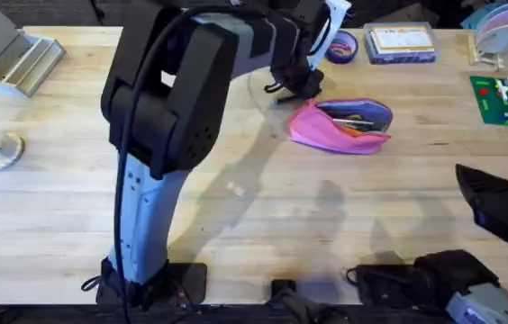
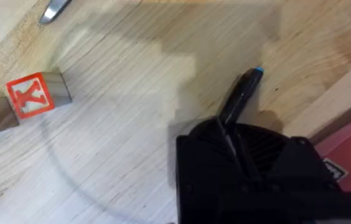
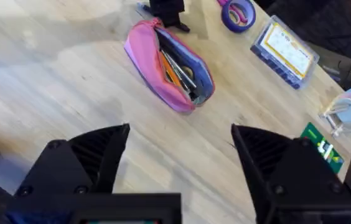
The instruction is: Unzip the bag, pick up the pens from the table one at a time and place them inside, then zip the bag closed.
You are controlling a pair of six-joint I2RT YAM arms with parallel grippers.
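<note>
Bag [image 1: 344, 126] unzipped, pens [image 3: 177, 68] already inside; my left tool [image 2: 241, 134] is shut by a pen [image 2: 241, 96] on the counter [image 1: 254, 216], right tool [image 3: 178, 155] wide. Zipping remains.

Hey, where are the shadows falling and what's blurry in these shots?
Overhead: the left arm looms large and soft, casting a broad shadow on the table toward the bag. Left wrist: shade surrounds the left tool shut by a pen. Right wrist: the open right tool is blurred, the bag sharper.
</note>
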